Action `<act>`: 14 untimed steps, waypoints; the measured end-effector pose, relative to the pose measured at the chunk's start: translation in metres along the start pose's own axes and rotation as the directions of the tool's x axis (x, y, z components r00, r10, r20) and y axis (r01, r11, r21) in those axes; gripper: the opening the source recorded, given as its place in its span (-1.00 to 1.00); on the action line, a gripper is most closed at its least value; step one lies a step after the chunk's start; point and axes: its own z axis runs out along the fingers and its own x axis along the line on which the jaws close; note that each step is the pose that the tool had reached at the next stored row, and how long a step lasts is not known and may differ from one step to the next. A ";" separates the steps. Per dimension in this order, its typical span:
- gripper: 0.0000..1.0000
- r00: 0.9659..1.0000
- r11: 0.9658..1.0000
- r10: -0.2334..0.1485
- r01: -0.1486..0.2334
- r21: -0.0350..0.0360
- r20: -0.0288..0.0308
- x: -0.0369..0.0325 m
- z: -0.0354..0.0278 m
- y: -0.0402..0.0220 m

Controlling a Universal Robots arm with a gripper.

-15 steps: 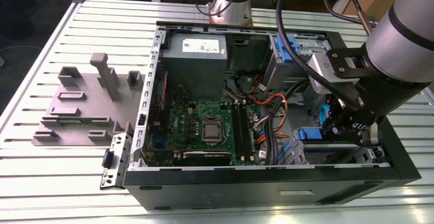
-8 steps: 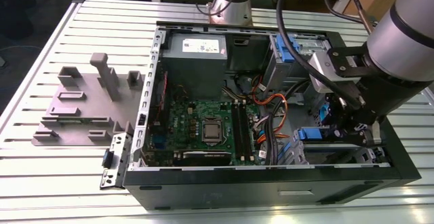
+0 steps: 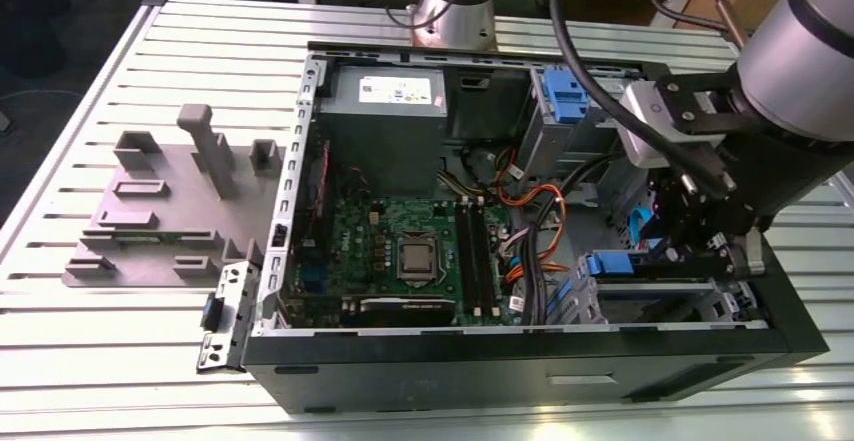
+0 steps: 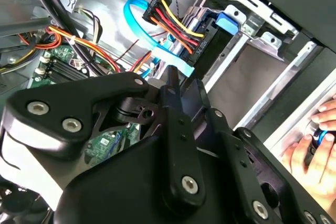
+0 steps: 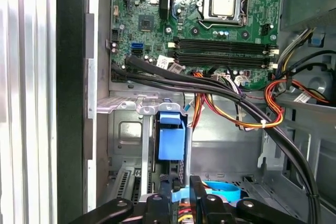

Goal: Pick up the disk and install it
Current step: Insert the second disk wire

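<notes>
A robot arm's gripper [image 3: 714, 236] reaches into the drive bay at the right of an open computer case [image 3: 534, 361] lying on a slatted metal bench [image 3: 134, 361]; its jaws are partly open. The disk [image 5: 171, 142], in its blue carrier, stands edge-on in the metal bay just past the gripper. A person's hand [image 4: 311, 156] shows at the lower right of the second wrist view.
</notes>
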 end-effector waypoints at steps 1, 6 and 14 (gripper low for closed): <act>-0.42 1.000 1.000 0.000 0.000 0.000 0.000 -0.0001 -0.0013 -0.0001; -0.57 1.000 1.000 0.000 0.000 0.000 0.000 -0.0002 -0.0025 -0.0002; -0.70 1.000 1.000 0.000 0.000 0.000 0.000 -0.0002 -0.0028 -0.0003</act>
